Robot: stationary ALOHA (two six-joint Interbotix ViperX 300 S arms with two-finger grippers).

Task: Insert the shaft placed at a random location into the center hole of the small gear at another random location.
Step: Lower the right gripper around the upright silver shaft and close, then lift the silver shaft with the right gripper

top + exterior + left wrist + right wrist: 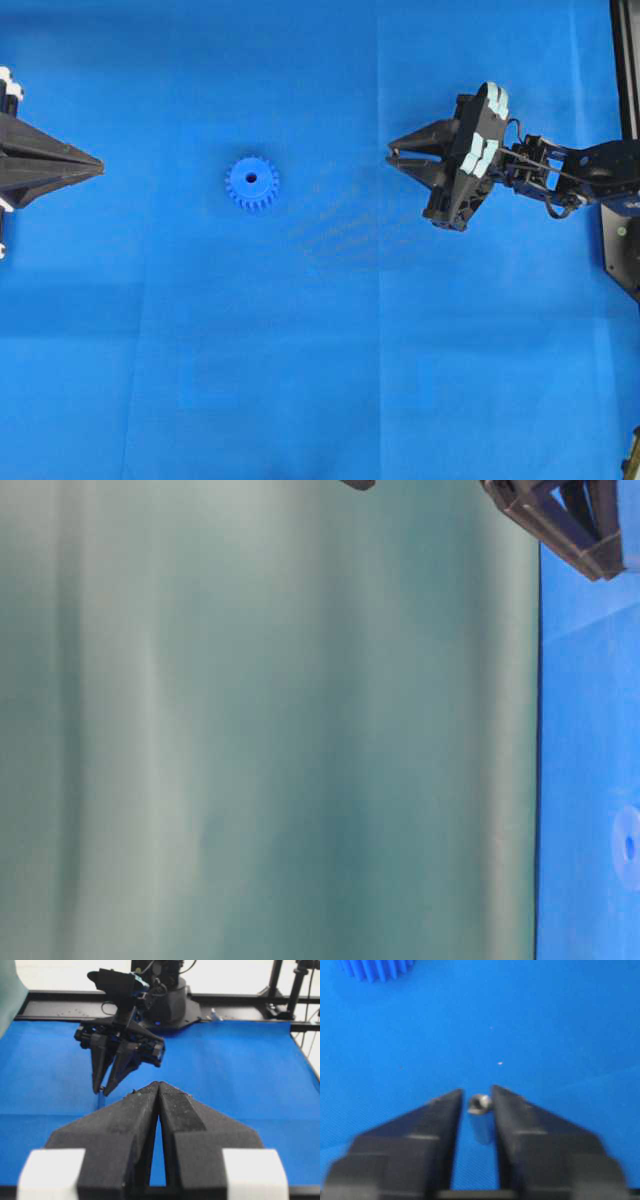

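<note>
The right hand (477, 1105) pinches the shaft (480, 1112) between nearly closed fingers, its long axis across them. The small gear (252, 183) lies flat on the tabletop (320, 380), its center hole (250, 180) facing up, between both arms. The left hand (158, 1091) is closed and empty.

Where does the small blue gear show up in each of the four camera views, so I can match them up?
Overhead exterior: the small gear lies left of centre, apart from both grippers.
Table-level exterior: at the right edge, low, blurred and partly cut off.
Left wrist: not visible.
Right wrist: only its teeth show at the top left corner.
Shared landmark: the blue cloth, present in all four views.
</note>
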